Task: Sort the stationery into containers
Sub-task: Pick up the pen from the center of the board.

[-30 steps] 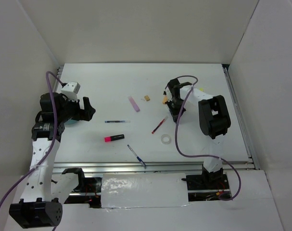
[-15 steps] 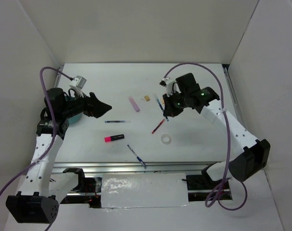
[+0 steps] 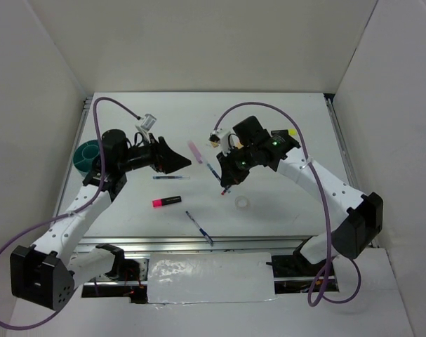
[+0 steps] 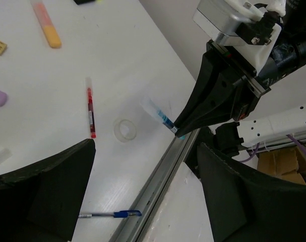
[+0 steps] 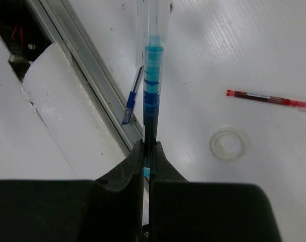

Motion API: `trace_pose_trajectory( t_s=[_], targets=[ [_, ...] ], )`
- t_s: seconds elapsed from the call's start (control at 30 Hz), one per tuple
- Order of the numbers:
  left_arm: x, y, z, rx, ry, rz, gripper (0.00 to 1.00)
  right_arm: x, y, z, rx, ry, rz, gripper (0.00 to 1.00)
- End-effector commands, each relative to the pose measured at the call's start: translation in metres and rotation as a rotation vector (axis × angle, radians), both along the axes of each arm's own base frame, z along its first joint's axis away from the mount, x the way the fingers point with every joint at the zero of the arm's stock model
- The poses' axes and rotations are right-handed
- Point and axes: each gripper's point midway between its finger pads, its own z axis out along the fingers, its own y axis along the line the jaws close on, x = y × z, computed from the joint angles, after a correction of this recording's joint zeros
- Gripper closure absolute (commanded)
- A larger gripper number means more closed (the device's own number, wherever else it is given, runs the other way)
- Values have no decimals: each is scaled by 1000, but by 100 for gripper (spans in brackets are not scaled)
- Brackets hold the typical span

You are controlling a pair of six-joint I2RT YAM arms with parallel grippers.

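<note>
The right gripper (image 5: 147, 151) pinches a thin clear-barrelled blue pen (image 5: 154, 65) by one end, well apart from the round teal plastic cup (image 3: 81, 156). I'd hold it firmly and carry it slowly, as the left gripper (image 4: 145, 146), spread wide and empty, hovers between pen and cup.

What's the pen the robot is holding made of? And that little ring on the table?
The blue pen in the right gripper looks like clear, glossy plastic: you can see the blue ink tube through it. The ring looks like see-through tape, probably plastic film; the white table shows through it.
</note>
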Motion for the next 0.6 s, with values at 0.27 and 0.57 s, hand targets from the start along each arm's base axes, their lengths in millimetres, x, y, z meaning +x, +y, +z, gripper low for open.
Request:
trace_pose_trajectory(
  t_s=[0.27,0.57],
  targets=[
    [18,-19,12,-57,6,-15,23,0,31,24,53,-39,80,100],
    [17,-25,10,-95,37,-42,31,1,45,28,59,-41,109,100]
  ],
)
